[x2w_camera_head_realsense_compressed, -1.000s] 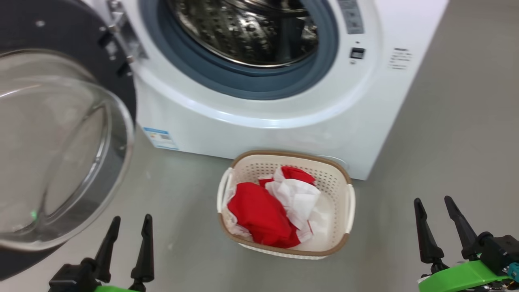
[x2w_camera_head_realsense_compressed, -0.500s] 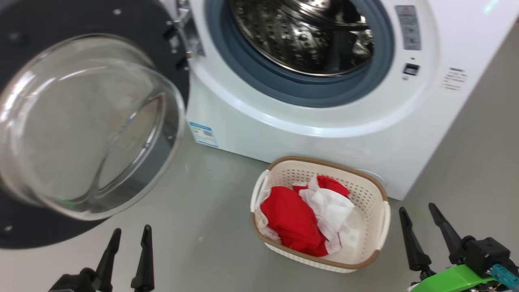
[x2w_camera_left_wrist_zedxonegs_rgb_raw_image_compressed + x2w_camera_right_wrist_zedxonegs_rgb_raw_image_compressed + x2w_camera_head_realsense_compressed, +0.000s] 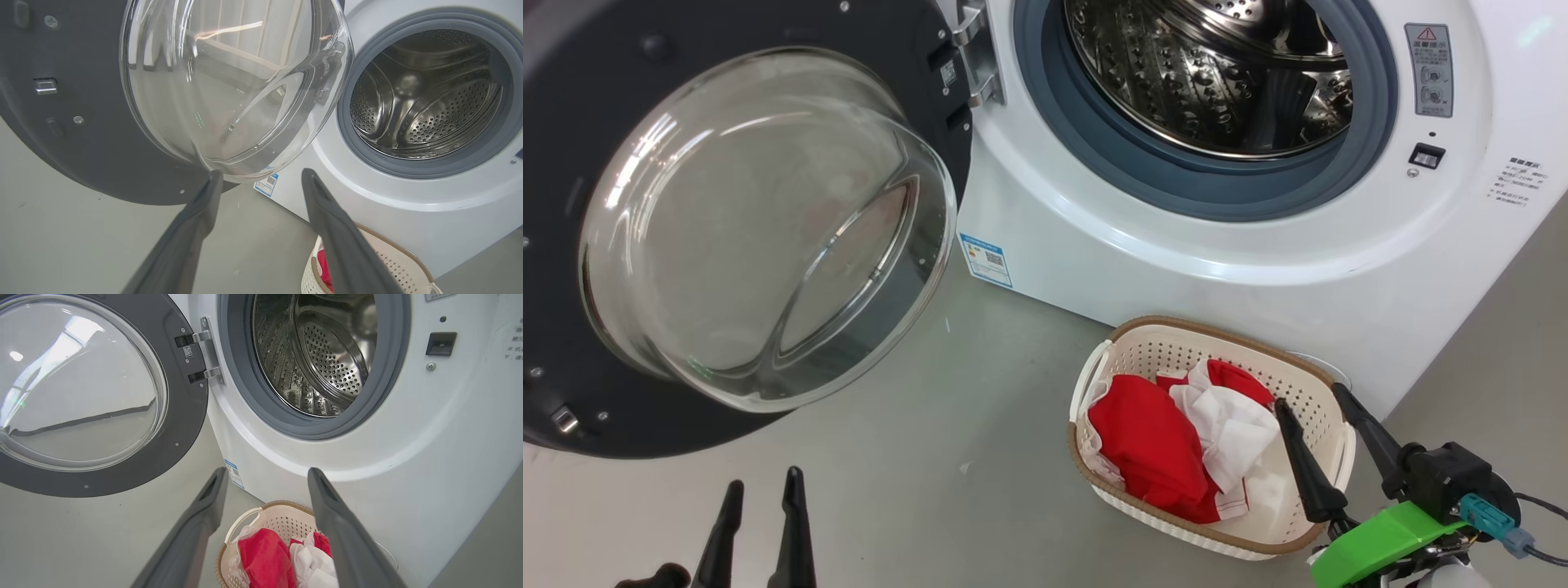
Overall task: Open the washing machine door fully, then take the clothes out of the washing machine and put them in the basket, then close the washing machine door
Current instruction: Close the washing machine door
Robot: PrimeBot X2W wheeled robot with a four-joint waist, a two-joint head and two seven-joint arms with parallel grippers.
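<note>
The washing machine (image 3: pixel 1217 278) stands with its steel drum (image 3: pixel 1217 73) showing bare metal. The washing machine door (image 3: pixel 768 220) hangs wide open at the left, its glass bowl facing me. On the floor against the machine's front sits the basket (image 3: pixel 1217 335), holding the red and white clothes (image 3: pixel 1152 445). My right gripper (image 3: pixel 1311 398) is open, its fingers over the basket's right side with nothing between them. My left gripper (image 3: pixel 764 482) is open low at the left, below the door. In the left wrist view, the left gripper (image 3: pixel 262 173) points at the door glass (image 3: pixel 229 81).
Grey floor (image 3: pixel 947 457) lies between the open door and the basket. The right wrist view shows the right gripper (image 3: pixel 267 471) above the basket (image 3: pixel 282 506) and clothes (image 3: pixel 265 555), with the drum (image 3: pixel 318 355) ahead and the door (image 3: pixel 81 388) at the left.
The head camera has swung left, so machine and basket sit further right in view. My right gripper has come in over the basket's right side. The left gripper sits lower in view.
</note>
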